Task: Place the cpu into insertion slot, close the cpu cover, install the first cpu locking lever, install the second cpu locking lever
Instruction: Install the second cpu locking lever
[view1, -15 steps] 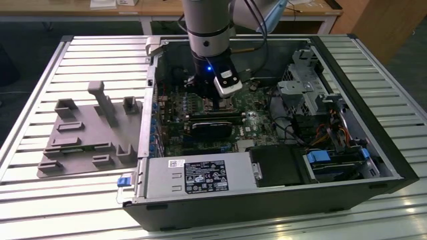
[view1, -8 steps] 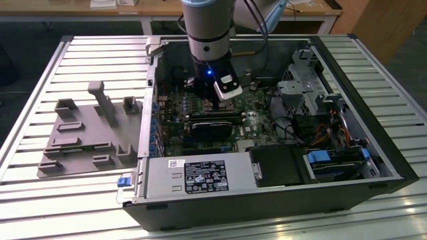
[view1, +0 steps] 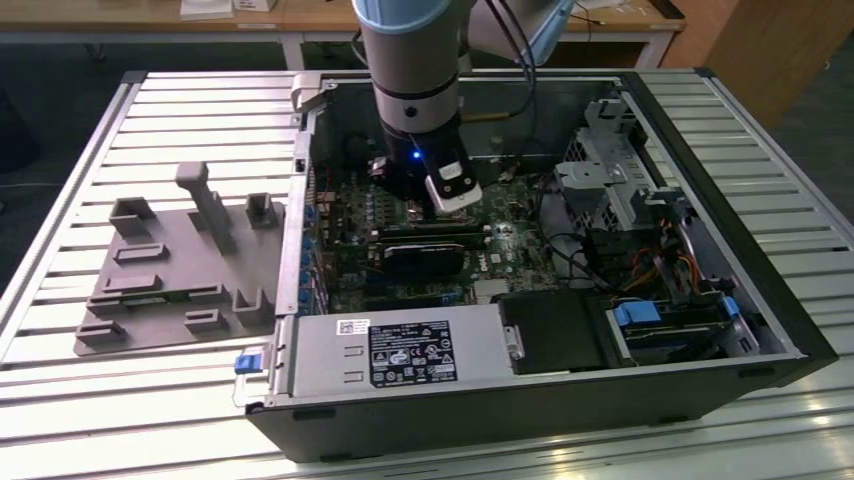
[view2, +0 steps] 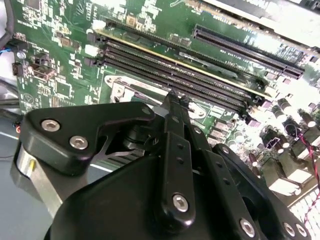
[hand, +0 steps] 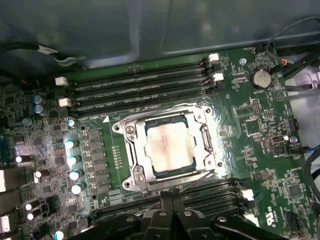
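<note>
Pincer (hand: 167, 212) pressed together, hovering just beside your insertion slot (hand: 131, 176). Your cpu (hand: 169, 146) sits in it, cpu cover (hand: 202, 117) down around it. Open computer case (view1: 747, 270) rests on a slatted metal desk (view1: 134, 400); wooden furniture (view1: 747, 40) behind.

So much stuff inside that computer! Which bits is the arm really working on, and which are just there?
Part of the job:
- cpu, seated in the insertion slot
- cpu cover, lying closed around it
- gripper, close beside the socket

Just there:
- long memory slots
- round coin battery
- grey moulded tray outside the case
- black card
</note>
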